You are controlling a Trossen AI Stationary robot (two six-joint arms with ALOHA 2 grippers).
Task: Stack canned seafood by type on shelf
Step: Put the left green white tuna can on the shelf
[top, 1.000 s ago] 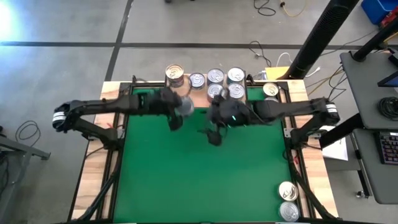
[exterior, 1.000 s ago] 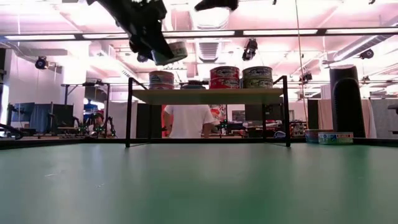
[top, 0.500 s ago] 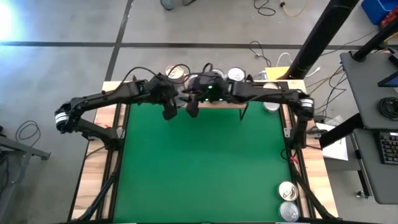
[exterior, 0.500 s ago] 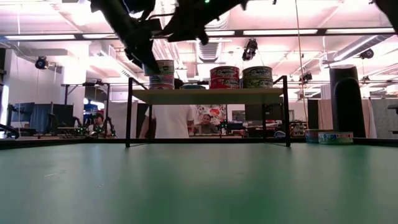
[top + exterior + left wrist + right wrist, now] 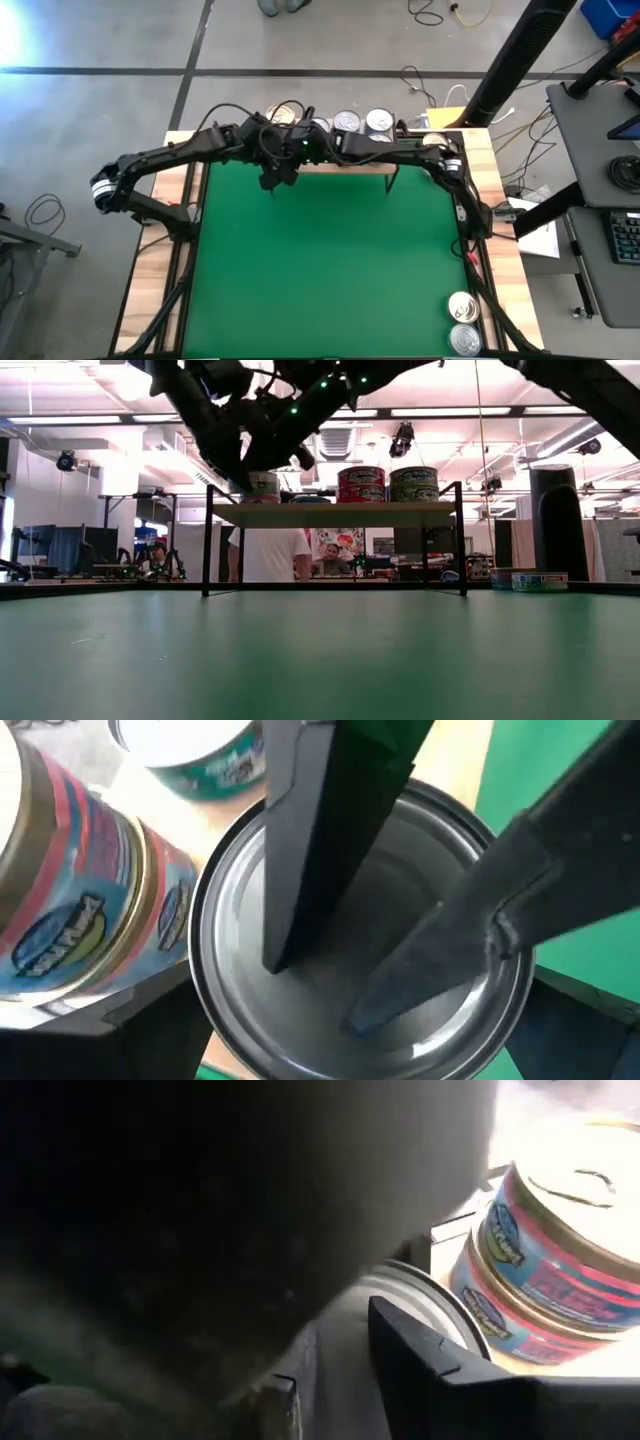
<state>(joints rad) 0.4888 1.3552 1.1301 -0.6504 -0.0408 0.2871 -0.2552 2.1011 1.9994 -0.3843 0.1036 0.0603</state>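
While the shelf stands at the table's far edge, you've got tins on it: a red pair and a green pair stacked two high toward its right, a pink-and-blue pair at its left end behind the arms. Both grippers crowd that left end. Left gripper is open over a silver-topped tin, with two dark fingers crossing over the lid. Beside it you see a pink-and-blue stack. Right gripper reaches in from the right; its fingers are nearly closed. Spare tins sit at the mat's near right corner.
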